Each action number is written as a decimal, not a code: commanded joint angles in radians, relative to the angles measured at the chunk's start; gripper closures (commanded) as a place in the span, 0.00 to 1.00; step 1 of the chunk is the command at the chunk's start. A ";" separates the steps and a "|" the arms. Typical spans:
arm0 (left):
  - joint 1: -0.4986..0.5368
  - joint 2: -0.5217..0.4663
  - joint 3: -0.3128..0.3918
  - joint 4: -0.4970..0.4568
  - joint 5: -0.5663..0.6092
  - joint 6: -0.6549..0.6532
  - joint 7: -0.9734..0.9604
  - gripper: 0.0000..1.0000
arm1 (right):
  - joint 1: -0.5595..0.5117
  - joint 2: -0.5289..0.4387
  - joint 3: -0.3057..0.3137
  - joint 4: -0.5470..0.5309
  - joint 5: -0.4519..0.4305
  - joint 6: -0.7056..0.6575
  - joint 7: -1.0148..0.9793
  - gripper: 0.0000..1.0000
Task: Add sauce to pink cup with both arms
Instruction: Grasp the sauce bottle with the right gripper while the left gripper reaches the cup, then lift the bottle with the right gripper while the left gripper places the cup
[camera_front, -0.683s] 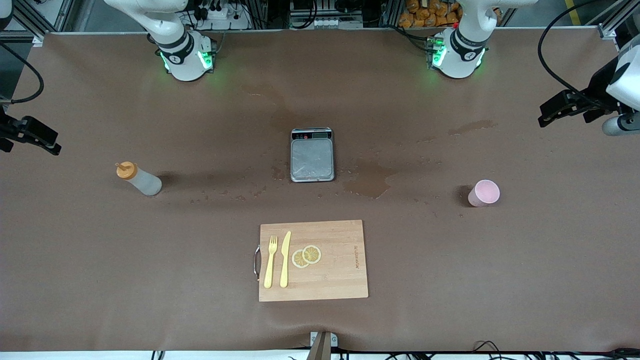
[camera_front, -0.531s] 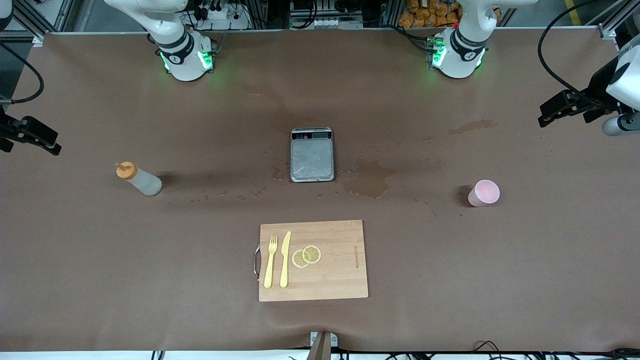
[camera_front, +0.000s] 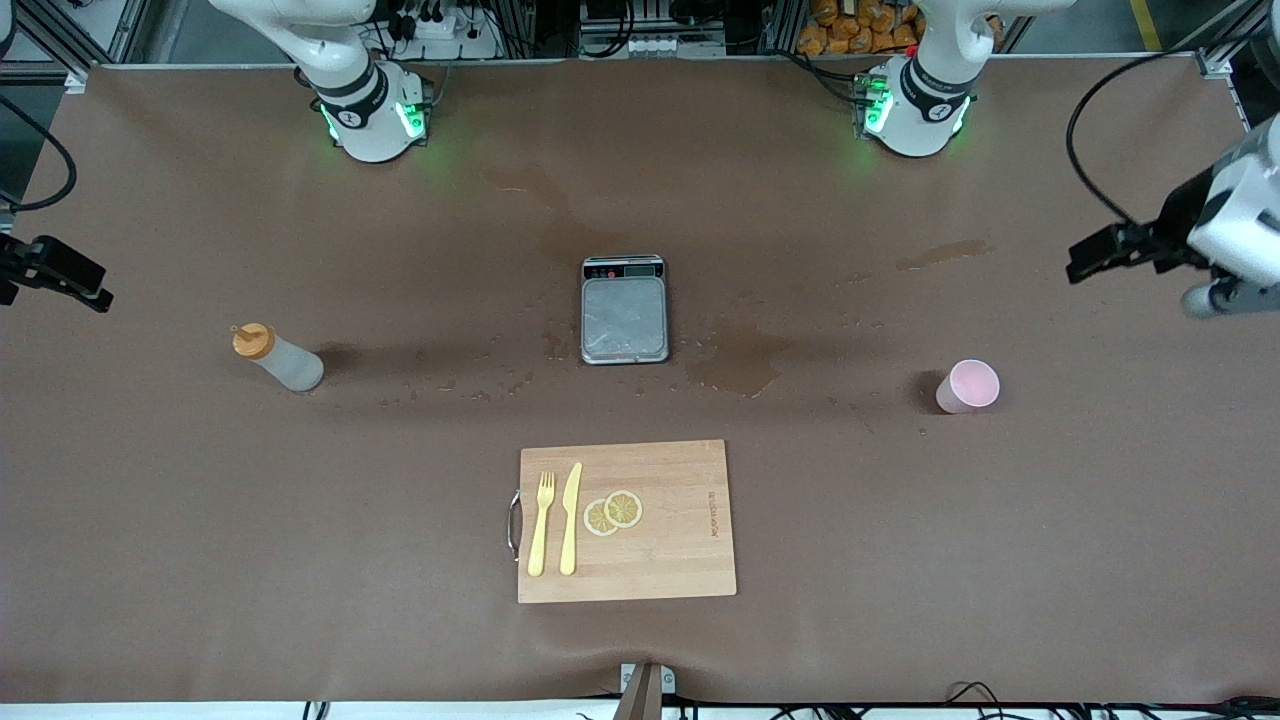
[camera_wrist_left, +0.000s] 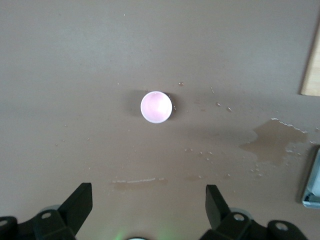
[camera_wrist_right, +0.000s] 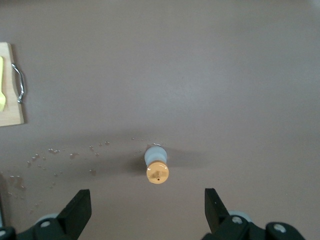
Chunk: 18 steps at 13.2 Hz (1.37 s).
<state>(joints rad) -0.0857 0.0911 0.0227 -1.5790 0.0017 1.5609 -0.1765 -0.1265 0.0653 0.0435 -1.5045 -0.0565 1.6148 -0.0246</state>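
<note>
The sauce bottle (camera_front: 278, 359), whitish with an orange cap, stands upright toward the right arm's end of the table; it also shows in the right wrist view (camera_wrist_right: 157, 166). The pink cup (camera_front: 968, 386) stands upright toward the left arm's end, also seen in the left wrist view (camera_wrist_left: 156, 106). My right gripper (camera_front: 70, 281) (camera_wrist_right: 147, 212) hangs open and empty, high over the table edge near the bottle. My left gripper (camera_front: 1098, 254) hangs open and empty, high over the table's end near the cup (camera_wrist_left: 149, 212).
A kitchen scale (camera_front: 624, 309) sits mid-table with wet stains (camera_front: 740, 362) beside it. A wooden cutting board (camera_front: 626, 521) nearer the front camera carries a yellow fork (camera_front: 541, 522), a knife (camera_front: 570, 517) and lemon slices (camera_front: 613, 512).
My left gripper has shifted slightly toward the table's middle. My right gripper has edged slightly outward. The bottle and the cup have not moved.
</note>
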 joint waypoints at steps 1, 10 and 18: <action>0.021 0.059 -0.003 -0.085 0.021 0.126 0.014 0.00 | -0.070 0.079 0.010 0.009 0.006 0.000 -0.089 0.00; 0.089 0.159 -0.003 -0.549 0.021 0.764 0.012 0.00 | -0.201 0.278 0.009 0.013 0.160 -0.136 0.041 0.00; 0.095 0.251 -0.006 -0.541 0.017 0.804 0.008 0.75 | -0.378 0.548 0.009 0.041 0.367 -0.131 0.176 0.00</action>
<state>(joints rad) 0.0023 0.3308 0.0228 -2.1313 0.0036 2.3569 -0.1698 -0.4537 0.5275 0.0352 -1.5114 0.2371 1.5002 0.1201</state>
